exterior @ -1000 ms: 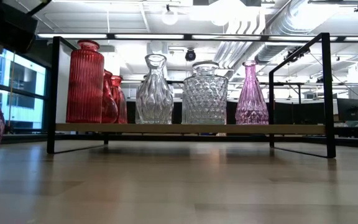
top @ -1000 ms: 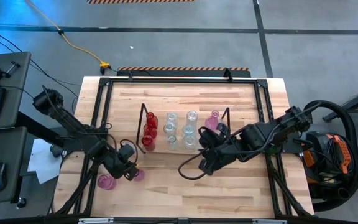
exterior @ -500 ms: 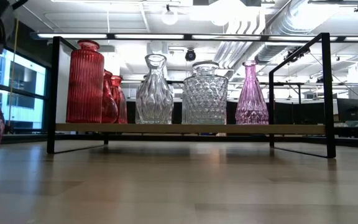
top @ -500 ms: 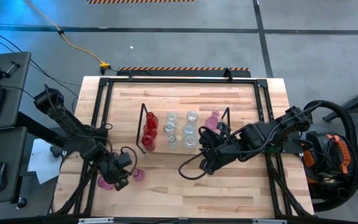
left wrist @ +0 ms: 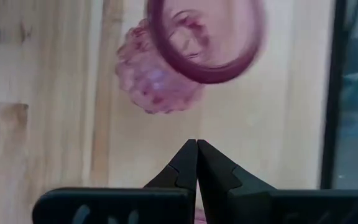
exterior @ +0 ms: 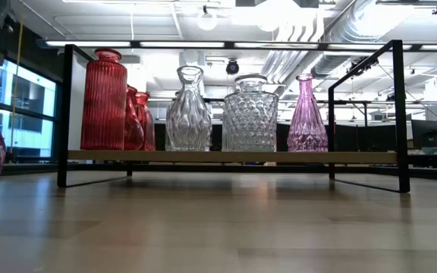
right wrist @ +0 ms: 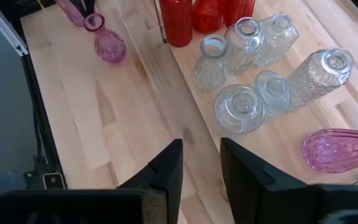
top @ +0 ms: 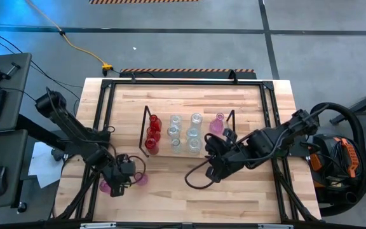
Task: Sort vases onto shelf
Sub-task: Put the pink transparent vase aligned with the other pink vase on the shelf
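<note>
Red, clear and pink vases [top: 175, 135] line the shelf [exterior: 226, 156]; two pink vases [top: 108, 186] stand off it near the table's [top: 189, 191] left corner. Left gripper [top: 115, 188] hovers there, fingers pressed together. Right gripper [top: 212, 173] beside the shelf, fingers parted, empty.

The left gripper [left wrist: 197, 163] has its two dark fingers pressed together, empty, above the light wooden table [left wrist: 278, 112]. Just ahead stands a pink knobbly glass vase [left wrist: 185, 59], seen from above down its round mouth.
</note>
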Available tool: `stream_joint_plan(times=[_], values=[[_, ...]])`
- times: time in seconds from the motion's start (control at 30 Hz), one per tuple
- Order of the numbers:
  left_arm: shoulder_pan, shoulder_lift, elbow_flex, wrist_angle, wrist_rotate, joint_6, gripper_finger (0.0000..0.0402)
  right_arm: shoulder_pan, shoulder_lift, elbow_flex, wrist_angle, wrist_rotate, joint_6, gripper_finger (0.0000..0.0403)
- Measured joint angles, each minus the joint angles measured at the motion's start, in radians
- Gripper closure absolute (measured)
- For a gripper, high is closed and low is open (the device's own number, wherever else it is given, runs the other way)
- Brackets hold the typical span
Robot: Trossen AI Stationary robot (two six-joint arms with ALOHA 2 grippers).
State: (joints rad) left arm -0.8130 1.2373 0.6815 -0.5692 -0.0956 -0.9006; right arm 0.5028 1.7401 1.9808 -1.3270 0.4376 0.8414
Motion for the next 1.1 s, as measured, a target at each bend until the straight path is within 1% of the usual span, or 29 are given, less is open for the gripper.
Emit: stream_joint_plan(times=[0.1, 0.27, 0.37, 0.5, 0.63, 0.77, 0.93, 1.0, 1.1], values=[[0.011, 0.047, 0.000, 0.005, -0.002, 0.013, 0.0401, 0.014, 0.000, 0.000, 0.000, 0.023, 0.016, 0.0313], [0.022, 0.140, 0.000, 0.059, 0.005, 0.001, 0.0401, 0.049, 0.000, 0.000, 0.009, 0.087, 0.025, 0.0313], [0.031, 0.177, 0.000, 0.095, 0.005, -0.001, 0.0401, 0.058, 0.000, 0.000, 0.008, 0.085, 0.033, 0.0313], [0.056, 0.204, 0.000, 0.175, 0.005, 0.035, 0.0401, 0.063, 0.000, 0.000, 0.008, 0.080, 0.033, 0.0313], [0.096, 0.214, 0.000, 0.246, 0.007, 0.072, 0.0401, 0.063, 0.000, 0.000, 0.008, 0.073, 0.033, 0.0313], [0.142, 0.215, 0.000, 0.282, 0.007, 0.119, 0.0401, 0.063, 0.000, 0.000, 0.008, 0.059, 0.033, 0.0313], [0.183, 0.215, 0.000, 0.276, 0.034, 0.169, 0.0401, 0.063, 0.000, 0.000, 0.008, 0.045, 0.033, 0.0313], [0.192, 0.215, 0.000, 0.249, 0.058, 0.181, 0.0401, 0.063, 0.000, 0.000, 0.008, 0.032, 0.033, 0.0313], [0.192, 0.215, 0.000, 0.192, 0.058, 0.185, 0.0401, 0.063, 0.000, 0.000, 0.007, 0.022, 0.031, 0.0313]])
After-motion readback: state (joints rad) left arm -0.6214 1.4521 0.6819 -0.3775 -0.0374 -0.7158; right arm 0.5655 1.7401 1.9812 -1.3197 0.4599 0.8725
